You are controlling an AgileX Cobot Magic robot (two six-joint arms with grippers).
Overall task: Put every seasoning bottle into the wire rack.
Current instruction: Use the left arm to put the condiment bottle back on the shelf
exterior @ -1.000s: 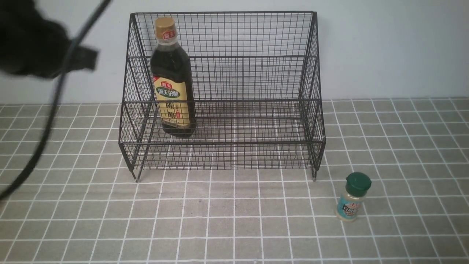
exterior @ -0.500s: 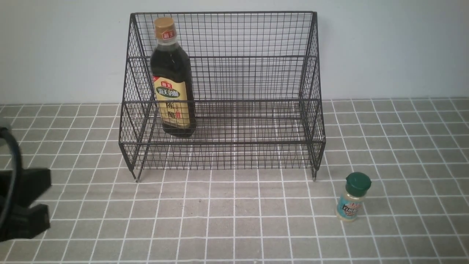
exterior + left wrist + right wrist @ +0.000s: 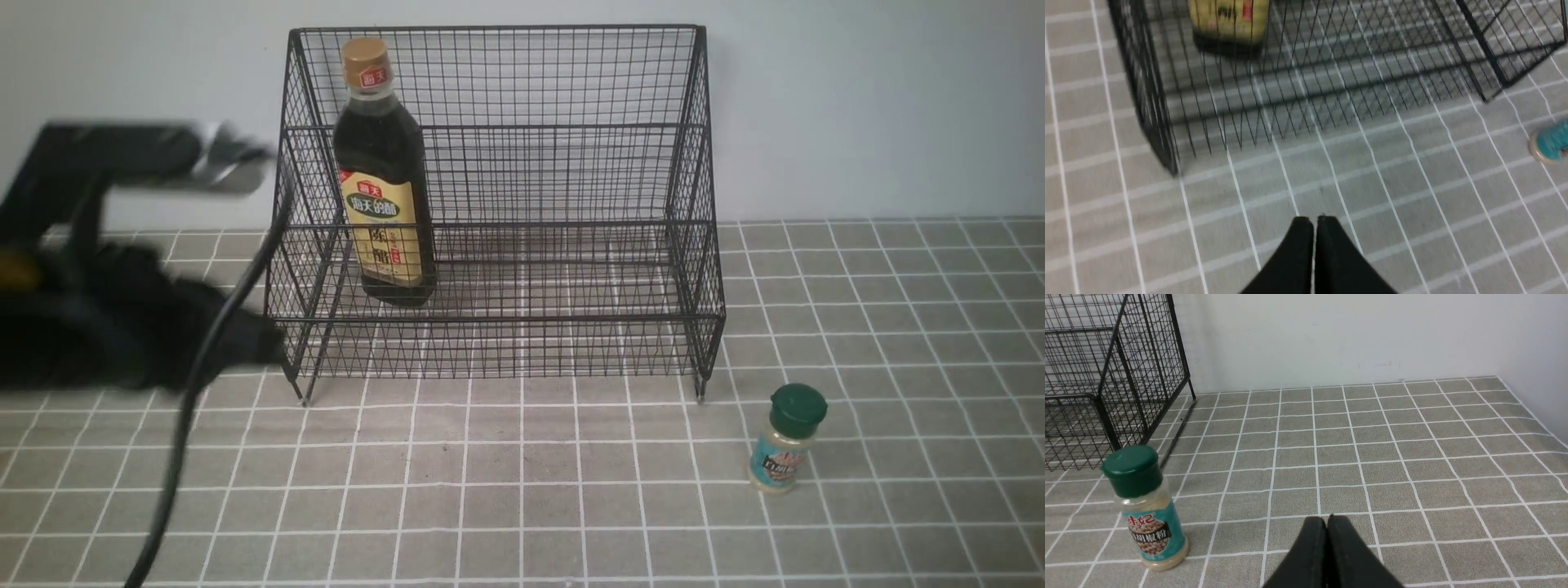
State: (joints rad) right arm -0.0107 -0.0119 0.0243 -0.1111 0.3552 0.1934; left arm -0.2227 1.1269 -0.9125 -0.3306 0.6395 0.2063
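One black two-tier wire-mesh rack [image 3: 531,127], frame centre, holding one tall dark-liquid bottle [image 3: 384,188], gold cap, yellow label, upright at its left. One small pale shaker [image 3: 782,445], dark-green cap, teal label: lower right, on the tiles, outside the rack. Probably light, rigid, smooth; grasp the body below the cap. Both left gripper [image 3: 1314,218] and right gripper [image 3: 1327,517]: fingers pressed together, empty.

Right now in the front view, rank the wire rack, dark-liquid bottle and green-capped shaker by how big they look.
1. wire rack
2. dark-liquid bottle
3. green-capped shaker, smallest even though it stands nearest the camera
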